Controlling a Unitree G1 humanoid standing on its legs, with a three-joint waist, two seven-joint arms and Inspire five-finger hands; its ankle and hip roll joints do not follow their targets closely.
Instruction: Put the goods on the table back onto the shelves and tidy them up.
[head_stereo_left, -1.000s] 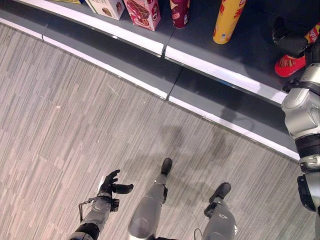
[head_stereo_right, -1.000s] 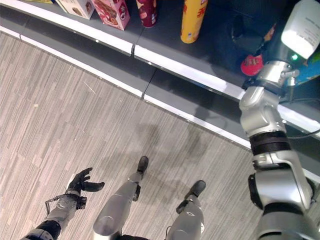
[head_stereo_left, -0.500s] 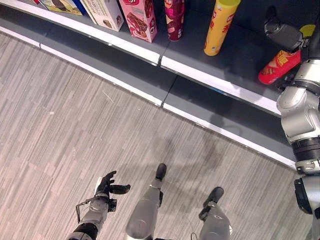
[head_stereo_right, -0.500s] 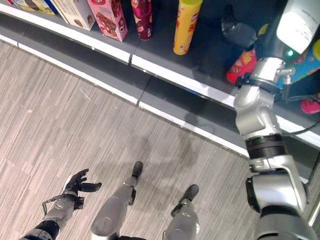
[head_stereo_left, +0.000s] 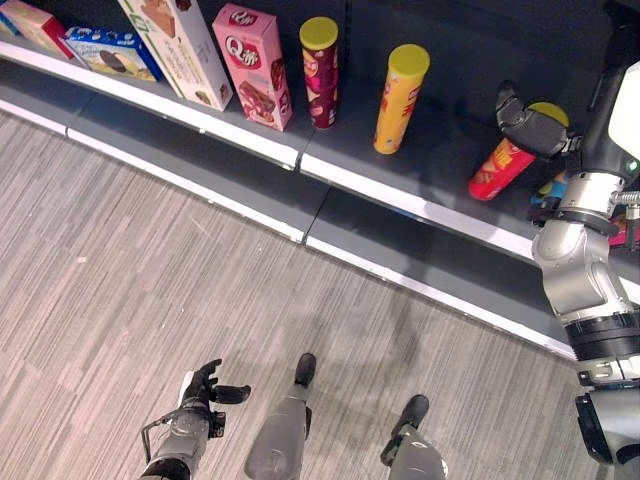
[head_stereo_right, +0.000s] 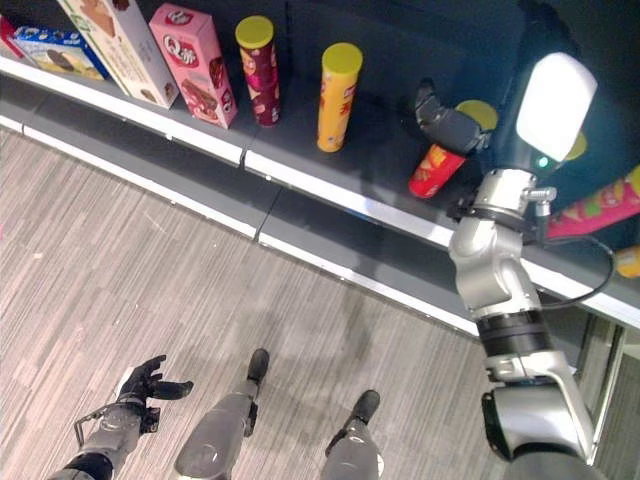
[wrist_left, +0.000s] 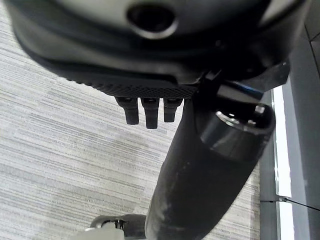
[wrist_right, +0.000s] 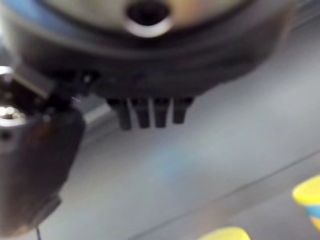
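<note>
A red can with a yellow lid (head_stereo_left: 497, 168) stands upright on the dark shelf (head_stereo_left: 440, 160), toward the shelf's front edge. My right hand (head_stereo_left: 525, 125) hovers above the can, clear of its lid. In the right wrist view the fingers (wrist_right: 150, 112) stretch out straight with nothing between them and the thumb. My left hand (head_stereo_left: 203, 385) hangs low over the floor, open, thumb spread; its fingers (wrist_left: 146, 112) hold nothing.
On the shelf stand a yellow can (head_stereo_left: 400, 97), a maroon can (head_stereo_left: 320, 72), a pink box (head_stereo_left: 255, 65), a tall tan box (head_stereo_left: 175, 45) and a blue packet (head_stereo_left: 110, 50). A pink tube (head_stereo_right: 600, 205) stands at the far right. A lower ledge (head_stereo_left: 330, 215) runs below.
The camera has tilted up, so more of the shelf shows. The red can has stayed upright, my right hand rising above it. Left hand unchanged.
</note>
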